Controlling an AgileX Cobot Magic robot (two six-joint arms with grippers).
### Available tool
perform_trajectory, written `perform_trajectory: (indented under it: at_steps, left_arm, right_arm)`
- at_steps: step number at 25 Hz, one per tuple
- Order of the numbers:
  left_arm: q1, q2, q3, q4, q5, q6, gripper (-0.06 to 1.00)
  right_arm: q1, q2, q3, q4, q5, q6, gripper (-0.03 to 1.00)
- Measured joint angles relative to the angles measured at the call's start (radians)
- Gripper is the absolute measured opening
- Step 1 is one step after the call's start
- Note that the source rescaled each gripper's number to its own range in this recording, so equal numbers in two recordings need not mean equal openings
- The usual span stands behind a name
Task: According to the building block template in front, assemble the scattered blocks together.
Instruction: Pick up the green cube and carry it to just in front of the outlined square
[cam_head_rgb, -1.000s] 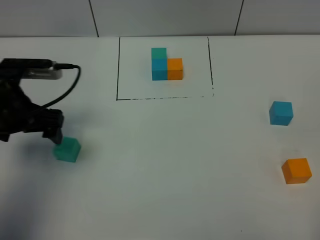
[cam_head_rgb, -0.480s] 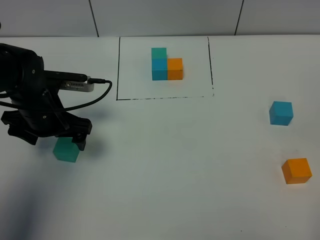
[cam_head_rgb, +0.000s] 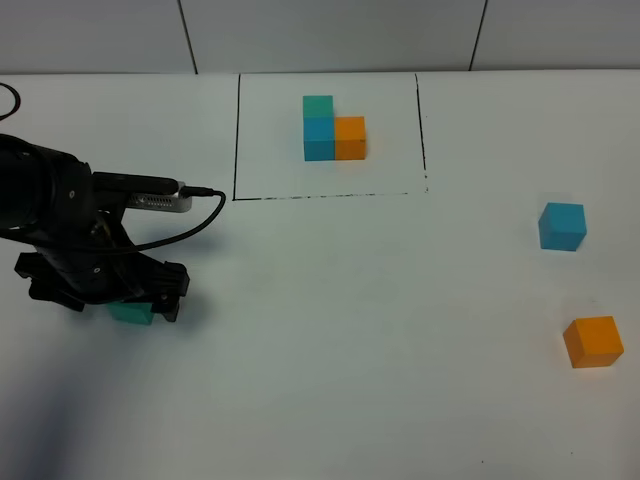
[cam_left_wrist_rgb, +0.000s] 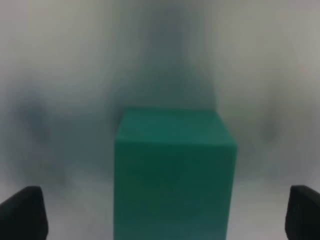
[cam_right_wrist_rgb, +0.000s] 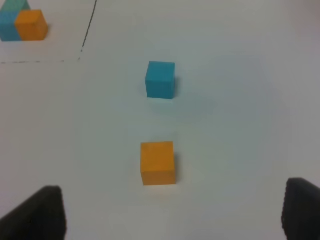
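The template (cam_head_rgb: 330, 130) is a teal, blue and orange L of cubes inside a black drawn frame at the back; it also shows in the right wrist view (cam_right_wrist_rgb: 22, 22). The loose teal-green cube (cam_head_rgb: 130, 314) lies at the left, mostly hidden under my left gripper (cam_head_rgb: 125, 300). In the left wrist view the cube (cam_left_wrist_rgb: 175, 170) sits between the open fingers (cam_left_wrist_rgb: 20, 215), apart from both. The loose blue cube (cam_head_rgb: 562, 226) (cam_right_wrist_rgb: 160, 80) and orange cube (cam_head_rgb: 593, 342) (cam_right_wrist_rgb: 158, 163) lie at the right. My right gripper (cam_right_wrist_rgb: 167, 215) is open and empty, on the near side of the orange cube.
The white table (cam_head_rgb: 340, 330) ends at a grey panelled wall behind. The left arm's cable (cam_head_rgb: 200, 205) loops toward the frame's left line. The right arm is out of the exterior view.
My left gripper moved right over the teal-green cube, then came down around it. The cube, the other cubes and the template have not moved.
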Motion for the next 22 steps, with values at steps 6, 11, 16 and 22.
perform_trajectory:
  at_steps: [6,11,16,22]
  left_arm:
    - [0.0,0.012,0.001,-0.001,-0.047,0.0,0.97]
    - [0.0,0.046,0.001,-0.001,-0.048,0.0,0.91]
    - [0.001,0.049,0.001,-0.001,-0.047,0.0,0.61]
    - [0.001,0.05,0.0,-0.002,-0.057,0.006,0.0]
  right_arm:
    - [0.0,0.0,0.0,0.0,0.0,-0.001,0.75]
    - [0.0,0.0,0.0,0.0,0.0,-0.001,0.75]
    - [0.0,0.0,0.0,0.002,0.0,-0.001,0.75]
    - [0.0,0.0,0.0,0.002,0.0,0.0,0.75]
